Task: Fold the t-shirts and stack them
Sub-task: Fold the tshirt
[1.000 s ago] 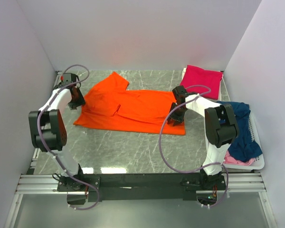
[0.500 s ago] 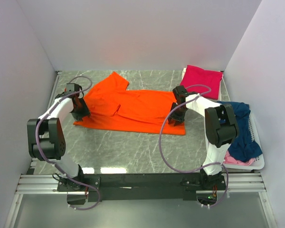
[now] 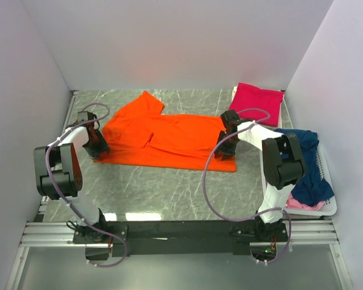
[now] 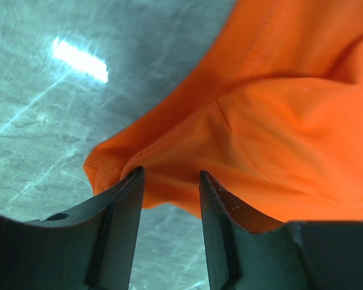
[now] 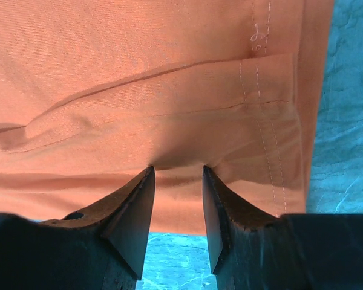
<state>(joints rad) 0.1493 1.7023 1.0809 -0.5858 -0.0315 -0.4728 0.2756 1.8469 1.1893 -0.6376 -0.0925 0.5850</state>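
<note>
soft orange t-shirt (image 3: 169, 136) hem at part-open left gripper (image 4: 169, 181) and right gripper (image 5: 176, 175)

Bare table (image 3: 163, 187) lies open near the arms; the basket (image 3: 327, 181) and folded pink shirt (image 3: 257, 96) block the right side.

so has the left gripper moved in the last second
Yes. In the top view the left gripper has come down from beside the t-shirt's left edge toward the near edge, to the orange t-shirt's near left corner.

Overhead view; wrist close-ups sharing orange t-shirt (image 3: 169, 136)
</note>
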